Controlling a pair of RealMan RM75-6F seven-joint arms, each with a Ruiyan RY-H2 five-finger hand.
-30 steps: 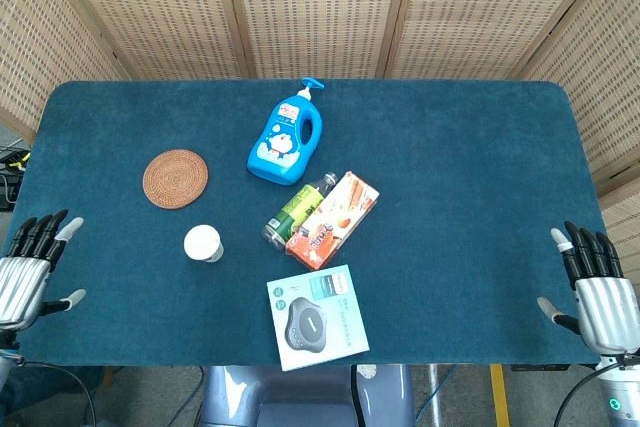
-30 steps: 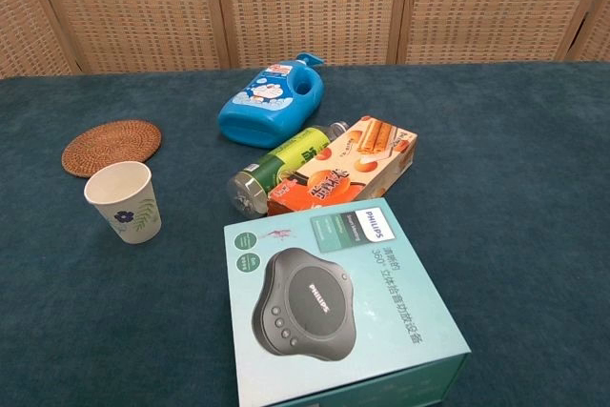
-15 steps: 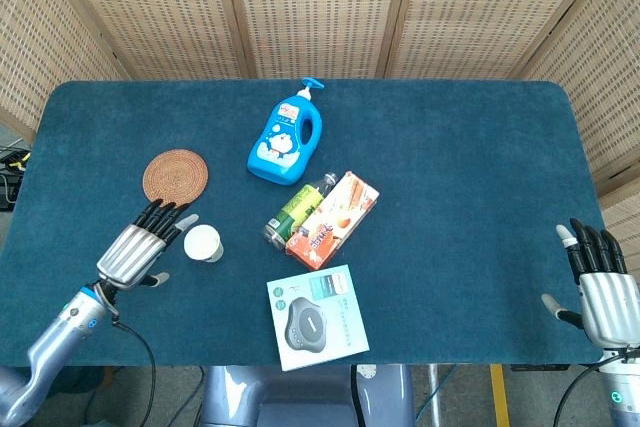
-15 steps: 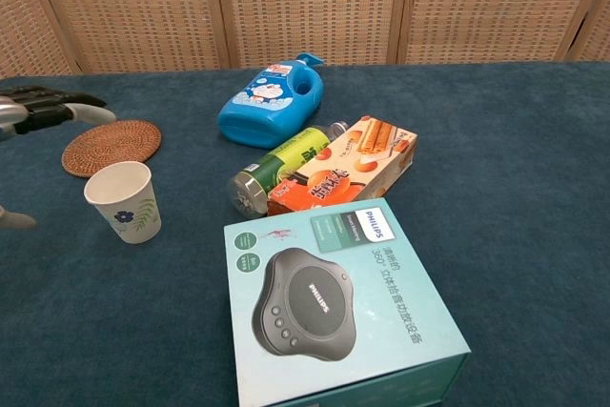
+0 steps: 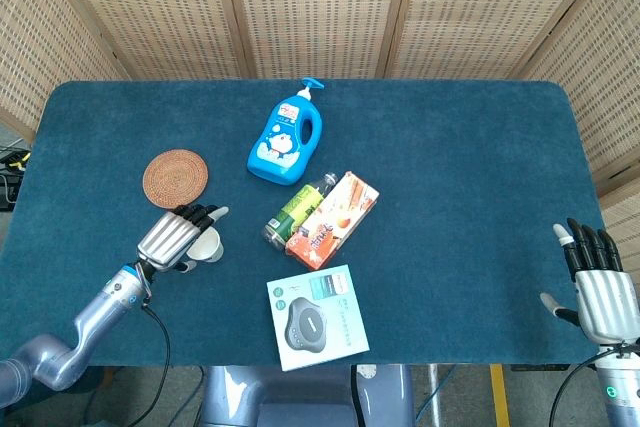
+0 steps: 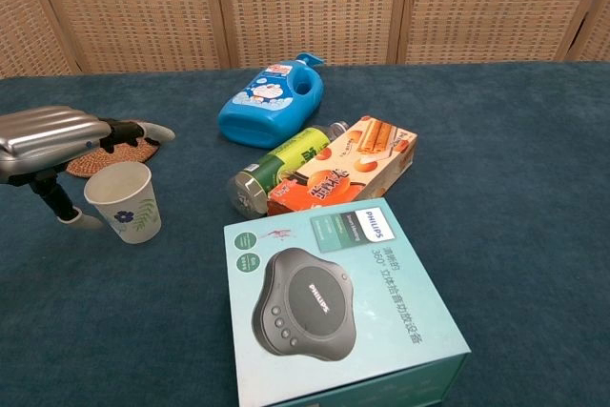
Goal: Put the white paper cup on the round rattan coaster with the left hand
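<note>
The table [image 5: 470, 167] under me is covered in dark blue cloth. Near its front edge lies a boxed speaker [image 6: 338, 307]; toward the middle sit a blue pump bottle [image 5: 287, 134] and an orange snack box [image 5: 333, 219] touching a green bottle [image 5: 293, 211]. My left hand [image 5: 178, 237] is low beside the white paper cup [image 6: 123, 201], fingers [image 6: 143, 131] closing around it. The cup stands upright near the left front, just in front of the round rattan coaster [image 5: 176, 177]. My right hand [image 5: 598, 292] hovers at the front right corner, fingers apart, empty.
</note>
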